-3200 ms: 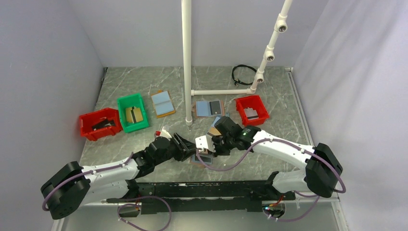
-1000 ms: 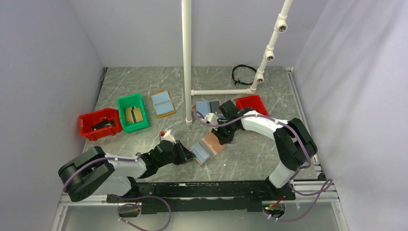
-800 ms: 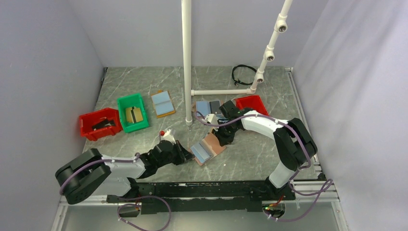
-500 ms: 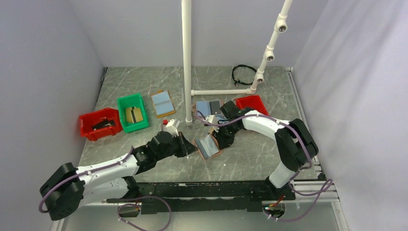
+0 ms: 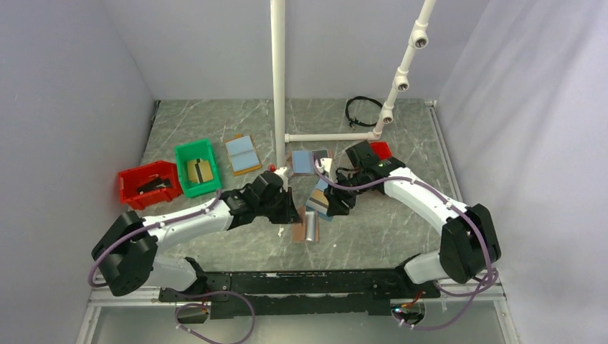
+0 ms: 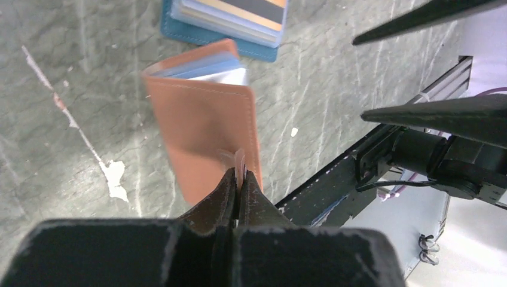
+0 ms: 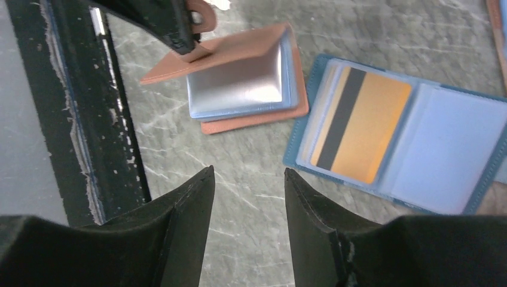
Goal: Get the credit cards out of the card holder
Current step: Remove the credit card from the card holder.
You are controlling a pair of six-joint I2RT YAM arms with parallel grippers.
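Light, floppy card holder (image 6: 200,119), best held by its cover edge, where left gripper (image 6: 239,179) clamps; right gripper (image 7: 248,176) beside it, parted

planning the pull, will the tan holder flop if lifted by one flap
Probably floppy: the left fingers pinch one flap of the holder and it hinges up while the other half lies flat. Likely light, since an edge pinch raises it. Glossy sleeves may be slippery.

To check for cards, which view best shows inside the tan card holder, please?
Right wrist: the tan card holder is half open, its shiny inner pocket visible. Left wrist shows mostly its outer cover; top external shows it small.
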